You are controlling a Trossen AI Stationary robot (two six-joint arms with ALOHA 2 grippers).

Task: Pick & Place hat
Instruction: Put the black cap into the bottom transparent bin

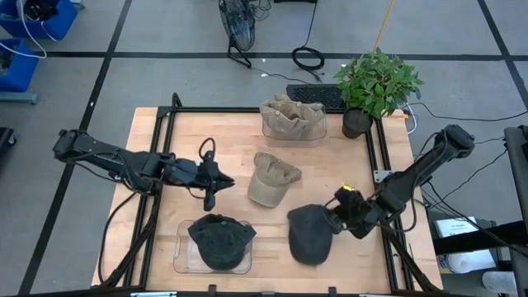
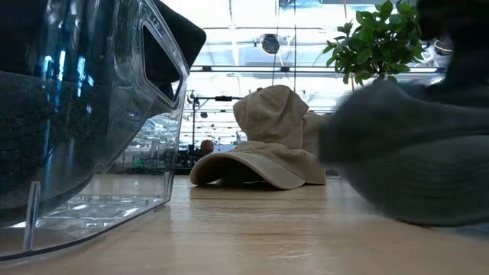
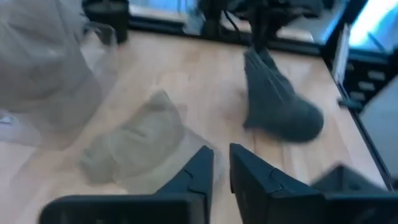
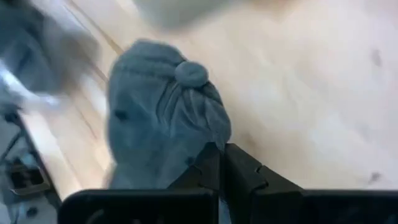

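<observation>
A dark grey cap [image 1: 311, 234] is at the table's near right, and my right gripper [image 1: 337, 216] is shut on it; the right wrist view shows its crown and top button [image 4: 191, 73]. The low view shows the grey cap [image 2: 405, 153] blurred at the right. A tan cap [image 1: 272, 178] rests on its brim and crown at mid-table. My left gripper [image 1: 224, 181] hovers left of the tan cap, its fingers [image 3: 202, 171] close together on nothing. Another dark cap [image 1: 219, 241] lies in a clear bin [image 1: 183, 257]. My right gripper pinches the grey cap's crown cloth [image 4: 186, 134] between its two fingers, on the side below the top button. It comes from the table's right, slanting down. The cloth puckers into folds at the fingers. I cannot tell whether the cap's lower part touches the table.
A second clear bin [image 1: 294, 130] at the far middle holds tan caps. A potted plant [image 1: 375, 82] stands at the far right corner. A black frame rail [image 1: 381, 157] runs along the table's sides. Bare wood lies between the tan cap and the near bin.
</observation>
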